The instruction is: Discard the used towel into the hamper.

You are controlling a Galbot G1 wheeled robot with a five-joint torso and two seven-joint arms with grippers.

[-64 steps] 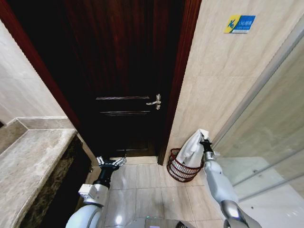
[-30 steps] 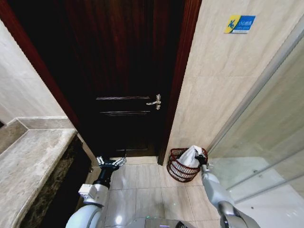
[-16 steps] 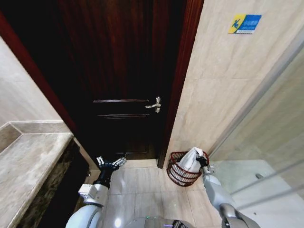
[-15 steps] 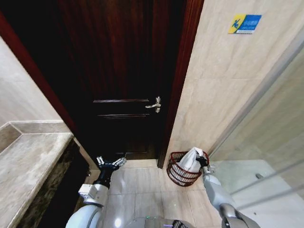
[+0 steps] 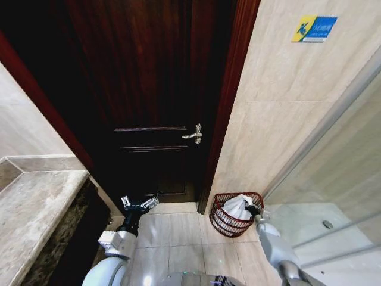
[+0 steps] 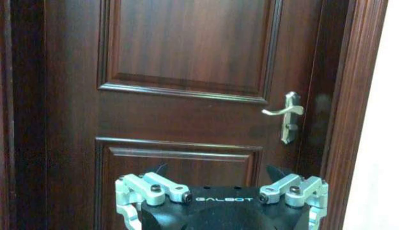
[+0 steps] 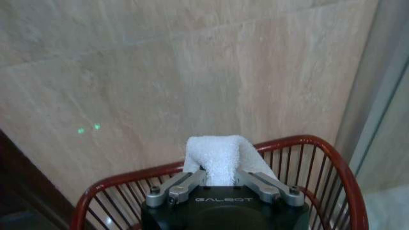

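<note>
The hamper (image 5: 221, 223) is a round reddish-brown slatted basket on the floor against the beige wall, right of the door. A white towel (image 5: 238, 207) lies bunched inside it, rising a little above the rim. My right gripper (image 5: 252, 210) is at the hamper's right rim, shut on the towel. In the right wrist view the towel (image 7: 219, 153) sticks up between the fingers (image 7: 177, 187), with the hamper's rim (image 7: 332, 158) curving around it. My left gripper (image 5: 138, 204) hangs open above the floor in front of the door, holding nothing.
A dark wooden door (image 5: 155, 101) with a silver handle (image 5: 195, 133) fills the middle. A marble counter (image 5: 30, 208) stands at the left. A glass shower panel (image 5: 339, 179) runs along the right. Tiled floor (image 5: 178, 238) lies between the arms.
My right gripper has lowered the towel from well above the hamper down into it. The camera has tilted, shifting the whole picture. The left arm has stayed put.
</note>
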